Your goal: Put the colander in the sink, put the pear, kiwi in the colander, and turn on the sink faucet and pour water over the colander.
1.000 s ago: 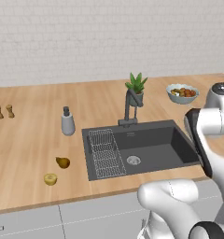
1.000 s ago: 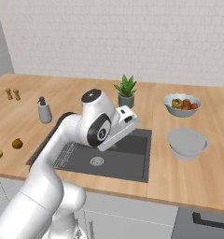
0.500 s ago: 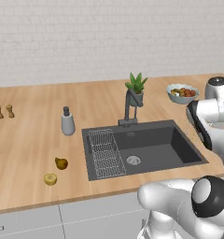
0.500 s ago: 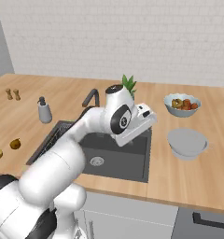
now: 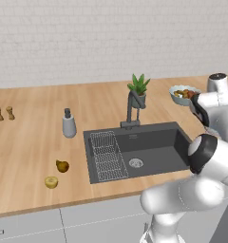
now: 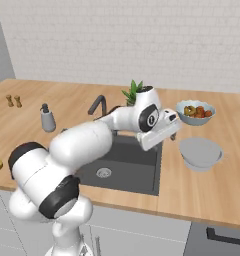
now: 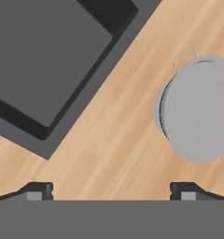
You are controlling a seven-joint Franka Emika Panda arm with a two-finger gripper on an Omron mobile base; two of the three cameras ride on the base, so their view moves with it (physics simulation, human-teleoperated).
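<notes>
The white colander [image 6: 201, 153] sits upright on the wooden counter to the right of the dark sink [image 6: 137, 172]. In the hand view the colander [image 7: 198, 109] lies at the right, with the sink corner [image 7: 48, 60] at the upper left. My gripper [image 7: 111, 192] hangs open above bare counter between them, nothing between its fingertips [image 7: 37, 191]. The hand [image 6: 161, 132] is over the counter just right of the sink. The pear [image 5: 62, 166] and kiwi [image 5: 51, 182] lie on the counter left of the sink [image 5: 149, 147]. The faucet [image 5: 130, 111] stands behind the basin; no water runs.
A grey-blue fruit bowl [image 6: 194, 111] stands behind the colander. A potted plant [image 5: 138, 90] is by the faucet. A soap dispenser [image 5: 68, 124] and two small shakers [image 5: 4, 114] are on the left counter. A wire rack [image 5: 108, 155] fills the sink's left part.
The arm has swung right, from over the sink basin to above the counter between the sink and the colander. The gripper stayed open.
</notes>
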